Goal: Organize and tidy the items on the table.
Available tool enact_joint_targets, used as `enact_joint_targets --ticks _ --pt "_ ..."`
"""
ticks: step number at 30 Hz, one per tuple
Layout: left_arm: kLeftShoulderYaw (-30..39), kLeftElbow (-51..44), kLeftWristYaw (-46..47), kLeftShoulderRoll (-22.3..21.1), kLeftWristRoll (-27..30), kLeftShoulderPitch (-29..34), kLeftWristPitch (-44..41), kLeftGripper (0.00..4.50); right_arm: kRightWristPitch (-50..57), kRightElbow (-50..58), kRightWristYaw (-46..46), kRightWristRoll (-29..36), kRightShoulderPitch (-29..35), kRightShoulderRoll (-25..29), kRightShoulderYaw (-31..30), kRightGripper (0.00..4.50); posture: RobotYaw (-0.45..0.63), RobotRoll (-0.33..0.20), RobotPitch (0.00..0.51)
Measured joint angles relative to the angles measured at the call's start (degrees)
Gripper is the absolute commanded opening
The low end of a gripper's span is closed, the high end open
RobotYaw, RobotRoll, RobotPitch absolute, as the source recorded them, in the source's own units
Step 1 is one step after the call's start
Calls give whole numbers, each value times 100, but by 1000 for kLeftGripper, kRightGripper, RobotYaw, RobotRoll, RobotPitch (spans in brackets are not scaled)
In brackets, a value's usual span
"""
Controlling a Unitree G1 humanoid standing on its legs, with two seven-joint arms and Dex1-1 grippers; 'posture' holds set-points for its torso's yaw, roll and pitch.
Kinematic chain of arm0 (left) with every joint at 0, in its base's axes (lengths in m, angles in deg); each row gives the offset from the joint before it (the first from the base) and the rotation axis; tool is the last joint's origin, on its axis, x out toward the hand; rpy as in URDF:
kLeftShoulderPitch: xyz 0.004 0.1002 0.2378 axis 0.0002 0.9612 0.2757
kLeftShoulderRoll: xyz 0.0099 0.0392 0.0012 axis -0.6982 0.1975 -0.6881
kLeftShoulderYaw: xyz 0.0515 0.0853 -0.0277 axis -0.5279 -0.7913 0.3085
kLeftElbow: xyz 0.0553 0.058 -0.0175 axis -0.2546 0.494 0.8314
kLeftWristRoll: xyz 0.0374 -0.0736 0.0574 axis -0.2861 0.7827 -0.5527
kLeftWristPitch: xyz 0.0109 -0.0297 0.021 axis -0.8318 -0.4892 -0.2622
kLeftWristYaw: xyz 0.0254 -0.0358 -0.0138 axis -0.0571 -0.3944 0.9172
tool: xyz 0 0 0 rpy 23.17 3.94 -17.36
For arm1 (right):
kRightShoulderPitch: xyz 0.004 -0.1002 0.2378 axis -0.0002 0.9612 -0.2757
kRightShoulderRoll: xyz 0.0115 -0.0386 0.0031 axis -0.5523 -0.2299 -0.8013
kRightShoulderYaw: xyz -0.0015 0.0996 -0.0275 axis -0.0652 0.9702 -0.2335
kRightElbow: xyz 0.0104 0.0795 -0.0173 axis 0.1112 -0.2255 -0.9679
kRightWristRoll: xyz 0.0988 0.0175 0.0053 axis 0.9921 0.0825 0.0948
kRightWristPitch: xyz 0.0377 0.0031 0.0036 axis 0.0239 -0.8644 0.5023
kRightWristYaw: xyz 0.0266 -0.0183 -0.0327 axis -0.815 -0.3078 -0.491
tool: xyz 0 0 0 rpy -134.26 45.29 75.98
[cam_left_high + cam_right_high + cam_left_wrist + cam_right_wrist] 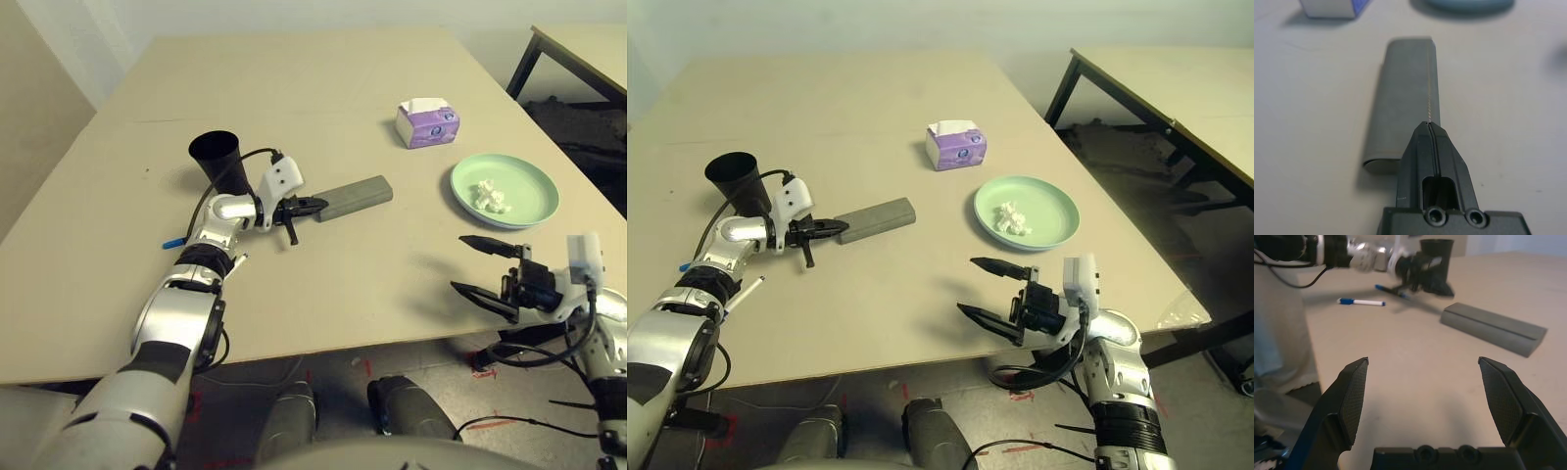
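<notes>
Grey glasses case [354, 198], a matte oblong block, lies mid-table with the left gripper [312, 206] pinched together at its 9 o'clock end. Nearest, the right gripper [989, 289] gapes wide. Its wrist camera catches the white marker [1361, 302]. Farther at 2 o'clock, crumpled tissue [1012, 217] sits on the green plate [1053, 206].

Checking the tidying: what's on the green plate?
A crumpled white tissue lies on the green plate. A pale-blue edge shows beneath its rim; whatever is under the tissue is hidden.
</notes>
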Motion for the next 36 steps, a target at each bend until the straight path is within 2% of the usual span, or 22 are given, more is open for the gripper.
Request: enact_joint_targets --ticks 3,6,9,13,16,20,26,33,36 --pt "113 -1397 -228 -565 441 622 -1456 912 -1 135 69 -1 57 7 -105 4500 -128 0 92" --pt "83 -2792 -142 -1181 567 1297 -2862 1938 43 367 131 -2 48 7 -352 4500 -117 0 92" --pt "-60 -3884 -90 -1898 557 1727 -3823 2922 196 594 154 -1 -24 1 -618 4500 -102 0 90" --pt "-440 -4872 -346 -2883 463 2010 -4678 4392 427 862 158 0 -196 -19 -933 4500 -93 0 87" --pt "-757 -5499 -557 -3387 448 2056 -5103 4454 539 943 118 1 -345 -97 -1105 4500 -94 0 85" --pt "-1212 -5971 -758 -3966 234 2037 -5252 4454 557 970 68 1 -382 -179 -1171 4500 -104 0 81" --pt "-1818 -6225 -960 -4389 -75 1996 -5411 4454 549 1001 30 0 -302 -225 -1191 4500 -117 0 74" --pt "-2029 -5837 -840 -4337 -359 2003 -5449 4454 558 1125 -36 -3 -114 -186 -1192 4500 -120 0 73" --pt "-2025 -5687 -691 -4099 -378 2000 -5559 3856 593 1173 -42 -2 -106 -149 -1192 4500 -118 0 74"
